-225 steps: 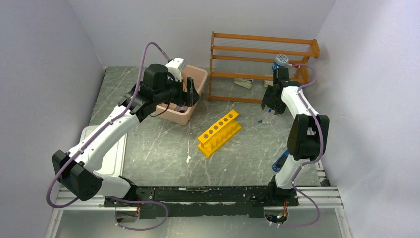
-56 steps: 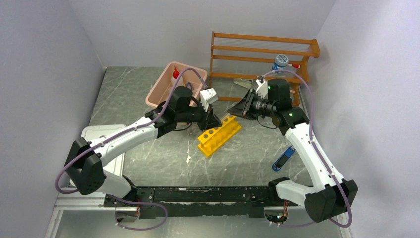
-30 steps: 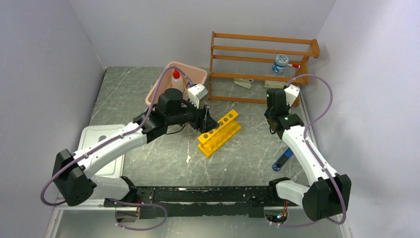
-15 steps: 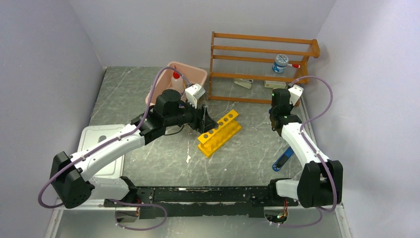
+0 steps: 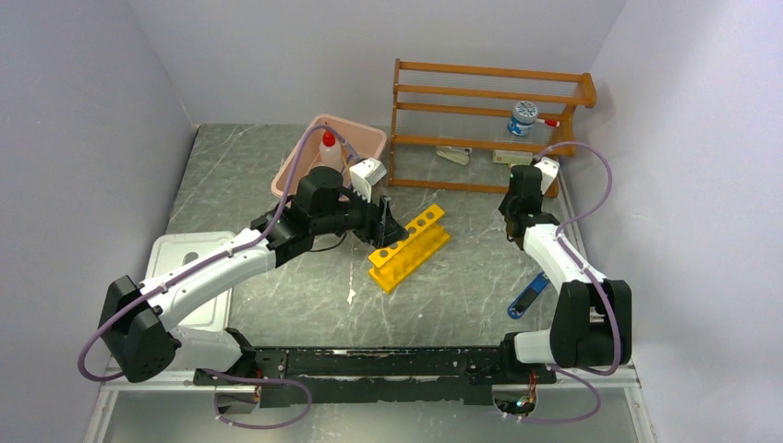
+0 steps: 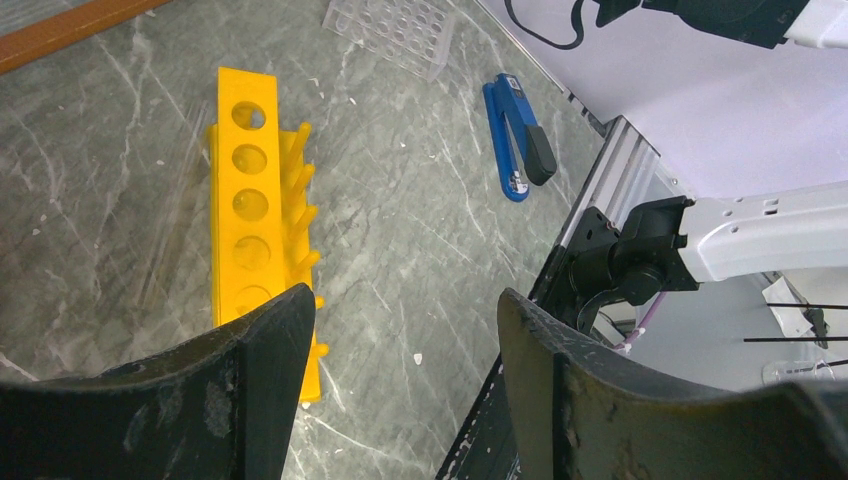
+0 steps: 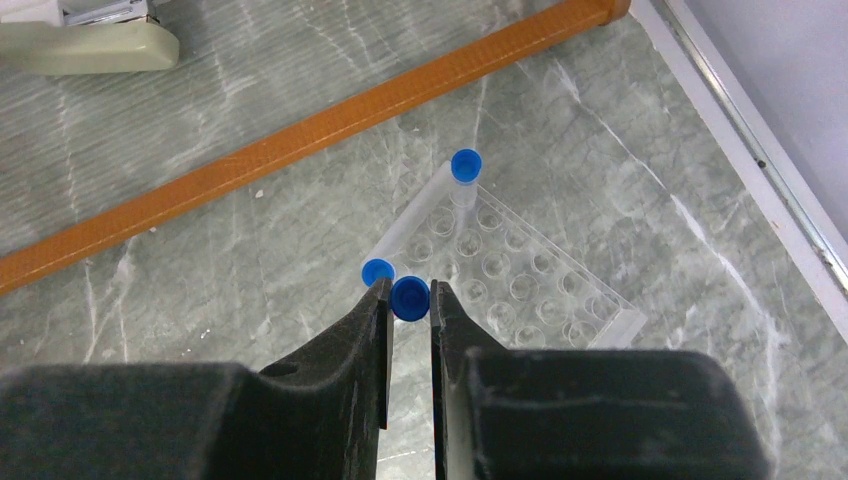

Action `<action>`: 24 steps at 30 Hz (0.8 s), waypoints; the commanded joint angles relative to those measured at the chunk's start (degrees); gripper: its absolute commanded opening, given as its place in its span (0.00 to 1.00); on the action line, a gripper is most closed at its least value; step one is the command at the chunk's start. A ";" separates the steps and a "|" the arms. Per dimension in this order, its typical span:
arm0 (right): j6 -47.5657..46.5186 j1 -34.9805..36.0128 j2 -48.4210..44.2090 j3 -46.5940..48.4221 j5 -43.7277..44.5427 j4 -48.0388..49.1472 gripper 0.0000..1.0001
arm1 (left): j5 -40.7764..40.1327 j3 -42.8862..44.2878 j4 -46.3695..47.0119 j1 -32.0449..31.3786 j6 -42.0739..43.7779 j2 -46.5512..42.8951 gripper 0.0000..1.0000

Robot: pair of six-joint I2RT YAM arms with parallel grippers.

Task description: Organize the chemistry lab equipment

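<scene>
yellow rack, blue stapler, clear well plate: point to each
yellow rack point(image 6: 249, 186), left wrist view, holed top face
blue stapler point(image 6: 507, 140), left wrist view, its body
clear well plate point(image 7: 525, 278), right wrist view, its wells

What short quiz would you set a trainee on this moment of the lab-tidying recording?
1. True or false: the left fingers are clamped on the yellow rack.
2. What sits between the right fingers? A. a stapler B. a blue-capped tube C. the tongs
3. Fill in: the red-capped squeeze bottle stands in the pink ____.
Key: 1. False: the left fingers stand apart and grip nothing. 2. B. 3. tub.
</scene>
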 commanded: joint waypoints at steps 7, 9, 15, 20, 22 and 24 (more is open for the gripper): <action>-3.15 -0.22 1.78 -2.43 0.14 4.70 0.10 | -0.40 0.72 1.71 0.01 -0.02 -0.28 0.71; -3.53 -0.15 1.81 -2.69 0.07 5.36 0.10 | -0.33 0.63 1.82 0.01 -0.15 -0.11 0.71; -5.01 -0.05 1.32 -4.41 -0.22 7.62 0.10 | -0.26 0.62 2.18 0.01 -0.21 0.13 0.71; -5.90 0.04 1.39 -5.33 -1.20 9.10 0.12 | -0.19 0.50 1.92 0.01 -0.11 0.08 0.71; -5.97 0.05 1.25 -5.77 -1.46 9.74 0.12 | -0.19 0.45 1.91 0.01 -0.10 -0.01 0.71; -6.19 0.03 0.91 -6.15 -1.72 10.06 0.14 | -0.24 0.36 1.91 0.03 -0.10 -0.09 0.71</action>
